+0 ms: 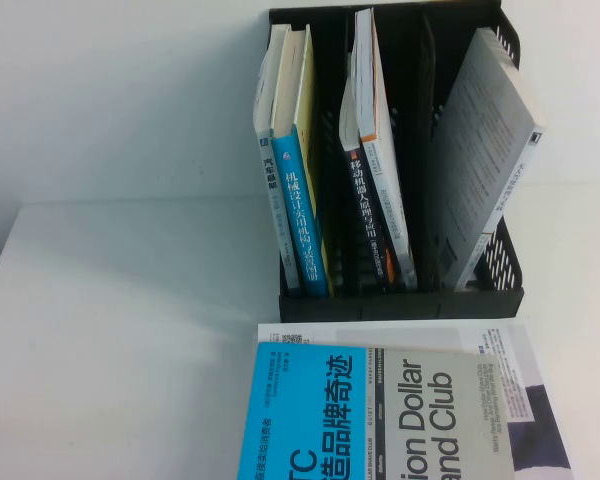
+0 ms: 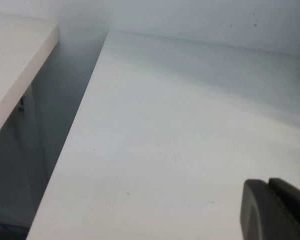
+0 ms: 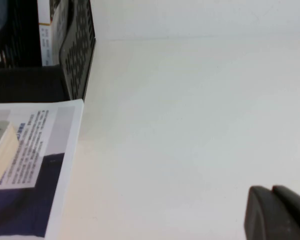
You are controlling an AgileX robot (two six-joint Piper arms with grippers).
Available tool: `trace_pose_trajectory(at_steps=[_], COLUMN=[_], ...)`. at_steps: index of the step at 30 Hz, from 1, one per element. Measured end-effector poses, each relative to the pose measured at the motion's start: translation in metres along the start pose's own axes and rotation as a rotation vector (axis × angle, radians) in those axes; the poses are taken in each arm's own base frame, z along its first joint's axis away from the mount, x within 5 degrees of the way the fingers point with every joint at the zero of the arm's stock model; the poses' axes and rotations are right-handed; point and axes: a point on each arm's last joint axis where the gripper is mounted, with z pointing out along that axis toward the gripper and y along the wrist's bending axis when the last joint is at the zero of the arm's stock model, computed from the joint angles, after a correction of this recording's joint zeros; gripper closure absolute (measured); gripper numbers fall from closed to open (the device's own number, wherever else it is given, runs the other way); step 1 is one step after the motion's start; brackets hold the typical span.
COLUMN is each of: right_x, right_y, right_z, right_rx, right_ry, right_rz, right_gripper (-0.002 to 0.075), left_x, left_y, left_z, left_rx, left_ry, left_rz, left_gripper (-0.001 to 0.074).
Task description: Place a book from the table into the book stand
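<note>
The book [image 1: 375,415], blue and grey cover, lies flat near the front edge of the table [image 1: 120,330], cover up, stacked on a bigger white book [image 1: 500,345] whose edges stick out behind and to the right. Just behind both stands the book stand [image 1: 400,290], black with mesh sides, several slots. A blue-spined book [image 1: 302,210] and others fill the left slots, a dark-spined one [image 1: 370,220] sits in the middle, and a grey book [image 1: 485,165] leans in the right slot. There is free room between the middle and right books.

Neither arm shows in the high view. The left gripper [image 2: 277,210] shows only as a dark corner over bare table, far from the books; its pincer is pressed shut, empty. The right gripper [image 3: 277,212] is the same: a dark corner over bare table, off to the right of the white book's corner [image 3: 35,165] and the stand's wall [image 3: 77,50]; pincer shut, empty.

Handling guess: a thick paperback, moderately heavy, fairly stiff, but the glossy cover is likely slick. Best grip is probably the right or near edge, pinching the full thickness where it overhangs or lifts off the white book. Risk: the cover flops open, or the lower book drags along.
</note>
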Motion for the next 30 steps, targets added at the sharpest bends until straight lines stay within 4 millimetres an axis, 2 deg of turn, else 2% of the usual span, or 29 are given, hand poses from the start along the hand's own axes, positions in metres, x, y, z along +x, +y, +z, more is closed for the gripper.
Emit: trace_pose_trajectory(at_steps=[11,18,30], right_x=[-0.002,-0.019,-0.04], right_y=[0.0,0.001,-0.009], right_z=[0.001,-0.001,-0.009], right_rx=[-0.005,-0.039,0.017], right_ry=[-0.033,-0.227,-0.489], right_rz=[0.026,0.235,0.331], right_gripper=[0.0729,0.0729,0.0729], left_x=[-0.002,-0.015,-0.033], left_y=[-0.001,-0.005,-0.008], left_z=[0.001,-0.001,-0.006], left_rx=[0.013,0.071,0.154], left_ry=[-0.047,-0.182,-0.383], left_rz=[0.006,-0.138,-0.288], left_gripper=[0.0738,0.0738,0.0738])
